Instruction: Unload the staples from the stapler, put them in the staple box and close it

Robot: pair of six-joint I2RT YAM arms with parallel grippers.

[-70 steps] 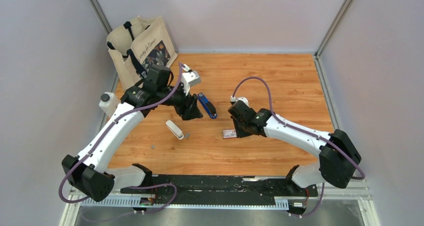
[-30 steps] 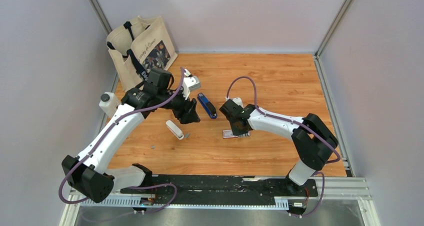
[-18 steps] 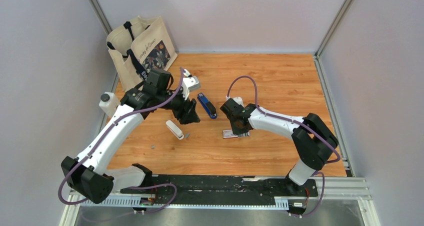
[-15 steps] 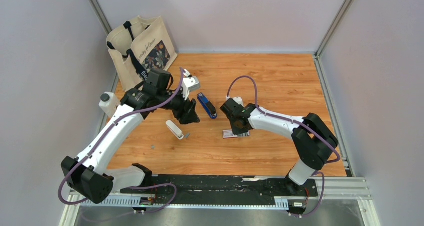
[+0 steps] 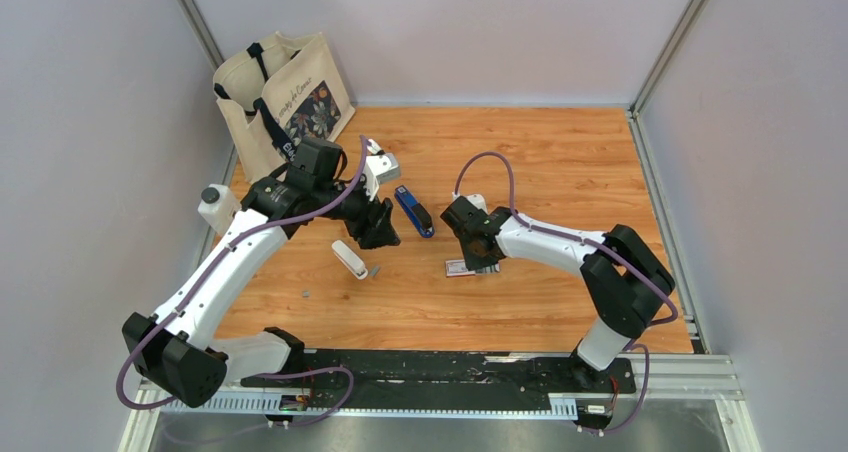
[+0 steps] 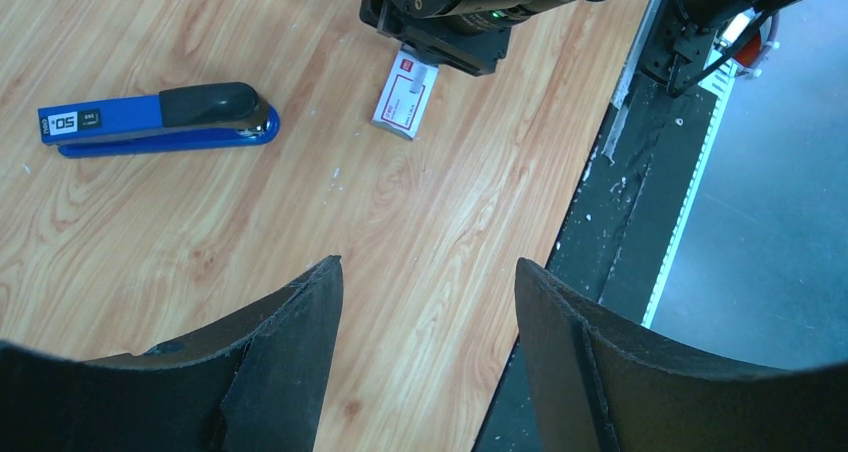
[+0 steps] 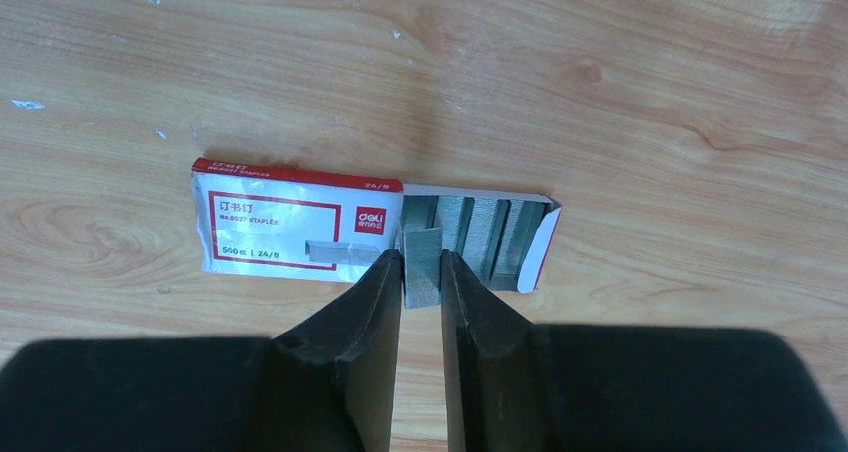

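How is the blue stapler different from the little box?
The slim blue stapler is longer than the red-and-white cardboard box. The stapler is closed, untouched; the box is slid open, the right claw holding a grey staple strip over it. Both lie on the wooden table.

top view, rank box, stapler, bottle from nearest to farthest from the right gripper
1. box, right under the right gripper, which holds staples
2. stapler, up-left of it
3. bottle, far left table edge

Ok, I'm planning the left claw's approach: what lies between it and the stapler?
Nothing but bare table. The left wrist view shows clear wood from the open left claw up to the stapler.
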